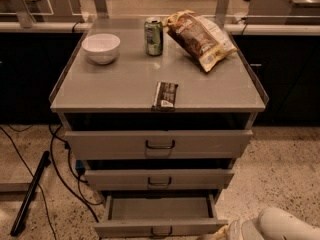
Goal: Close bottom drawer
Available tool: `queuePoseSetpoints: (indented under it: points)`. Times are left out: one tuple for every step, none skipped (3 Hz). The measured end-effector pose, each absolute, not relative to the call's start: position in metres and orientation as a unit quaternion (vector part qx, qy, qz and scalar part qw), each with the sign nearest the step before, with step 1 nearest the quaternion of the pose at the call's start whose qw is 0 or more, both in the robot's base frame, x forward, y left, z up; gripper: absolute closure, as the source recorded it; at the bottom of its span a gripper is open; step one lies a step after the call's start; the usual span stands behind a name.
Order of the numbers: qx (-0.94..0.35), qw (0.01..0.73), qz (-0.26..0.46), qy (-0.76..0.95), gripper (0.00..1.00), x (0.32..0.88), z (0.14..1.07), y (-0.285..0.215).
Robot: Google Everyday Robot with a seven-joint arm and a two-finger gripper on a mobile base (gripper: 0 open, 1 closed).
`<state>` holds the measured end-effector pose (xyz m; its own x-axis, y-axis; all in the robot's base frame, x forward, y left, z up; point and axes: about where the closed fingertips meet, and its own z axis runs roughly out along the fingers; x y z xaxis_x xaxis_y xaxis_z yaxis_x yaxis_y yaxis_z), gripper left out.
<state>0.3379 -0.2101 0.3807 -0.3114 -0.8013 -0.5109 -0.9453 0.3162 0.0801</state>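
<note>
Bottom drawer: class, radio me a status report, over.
Gripper out of view; only the arm shows, lower right. Bottom drawer pulled out, looks empty. Nothing seen blocking it.

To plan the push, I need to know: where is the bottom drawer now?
Camera view, bottom centre: the bottom drawer is pulled out below the middle drawer. The gripper is not in view; the white arm is at its right.

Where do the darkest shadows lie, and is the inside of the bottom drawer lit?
Camera view: darkest in the gaps above the top drawer and middle drawer; the bottom drawer is lit inside; the gripper is out of view, past the bright arm, bottom right.
</note>
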Motion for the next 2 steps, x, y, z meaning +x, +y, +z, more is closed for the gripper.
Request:
queuePoseSetpoints:
  points:
    - [-0.56, 0.218, 0.217, 0.769, 1.0, 0.349, 0.328, -0.198]
    - [-0.563, 0.191, 0.252, 0.764, 1.0, 0.335, 0.259, -0.178]
